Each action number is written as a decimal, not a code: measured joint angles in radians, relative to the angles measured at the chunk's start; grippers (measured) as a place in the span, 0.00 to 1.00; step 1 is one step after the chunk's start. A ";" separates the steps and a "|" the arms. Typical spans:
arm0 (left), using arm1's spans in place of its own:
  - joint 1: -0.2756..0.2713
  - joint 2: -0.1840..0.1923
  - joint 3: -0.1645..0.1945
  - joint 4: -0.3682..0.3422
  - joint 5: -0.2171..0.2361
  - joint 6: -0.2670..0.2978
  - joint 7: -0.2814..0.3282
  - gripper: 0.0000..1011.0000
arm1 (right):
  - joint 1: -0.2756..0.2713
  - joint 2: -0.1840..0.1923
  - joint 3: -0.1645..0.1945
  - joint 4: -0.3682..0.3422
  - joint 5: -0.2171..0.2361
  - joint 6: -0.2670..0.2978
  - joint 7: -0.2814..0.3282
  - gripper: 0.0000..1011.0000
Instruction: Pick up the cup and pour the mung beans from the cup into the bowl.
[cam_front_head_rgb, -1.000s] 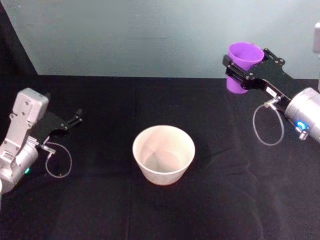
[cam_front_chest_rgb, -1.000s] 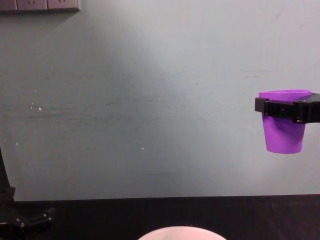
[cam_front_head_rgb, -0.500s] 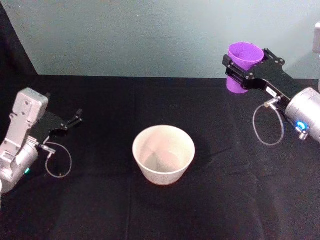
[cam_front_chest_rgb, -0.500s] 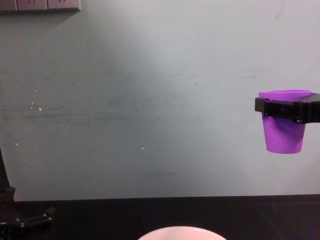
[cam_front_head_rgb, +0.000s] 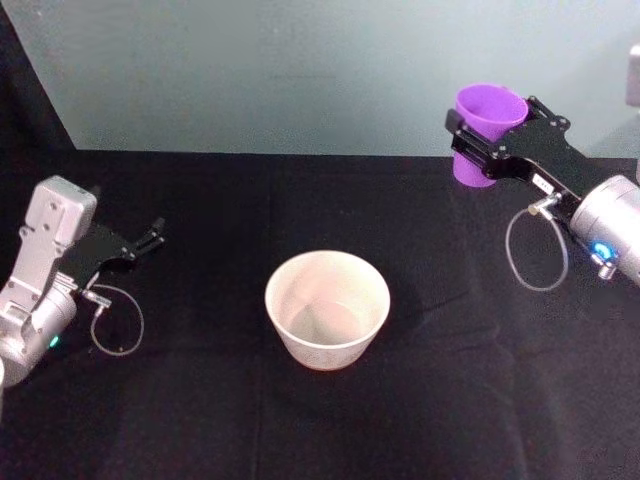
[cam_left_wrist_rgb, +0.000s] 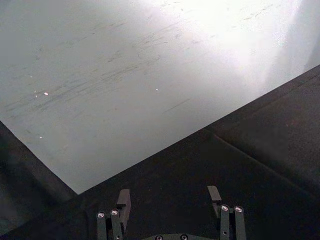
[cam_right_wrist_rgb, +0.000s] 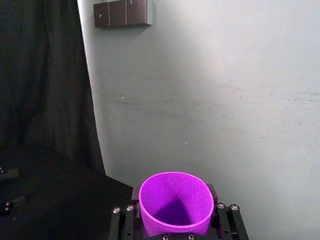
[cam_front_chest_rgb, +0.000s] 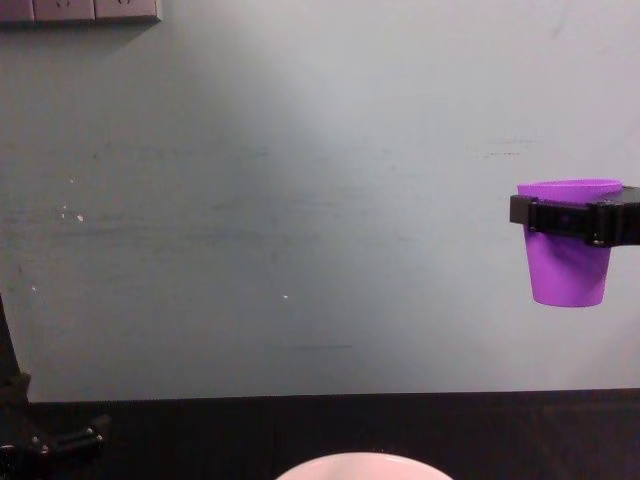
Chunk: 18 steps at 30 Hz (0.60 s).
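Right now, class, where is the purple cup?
In the head view the cup stands upright in the right gripper, held above the table on the robot's right, beyond and right of the bowl; the left gripper rests far left.

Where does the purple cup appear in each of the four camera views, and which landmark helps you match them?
Head view: the cup is upper right, upright in the right gripper.
Chest view: cup at the right edge, mid-height, before the wall.
Right wrist view: cup close up in the right gripper, mouth open to the camera.
Left wrist view: faces the wall past the open left gripper.
Shared landmark: the pale wall.
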 joint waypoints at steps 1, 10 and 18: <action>0.000 0.000 0.000 0.000 0.000 0.000 0.000 0.99 | 0.000 0.000 0.000 0.000 0.000 0.000 0.000 0.74; 0.000 0.000 0.000 0.000 0.000 0.000 0.000 0.99 | 0.000 0.000 0.000 0.000 0.000 0.000 0.000 0.74; 0.000 0.000 0.000 0.000 0.000 0.000 0.000 0.99 | 0.000 0.000 0.000 0.000 0.000 0.000 0.000 0.74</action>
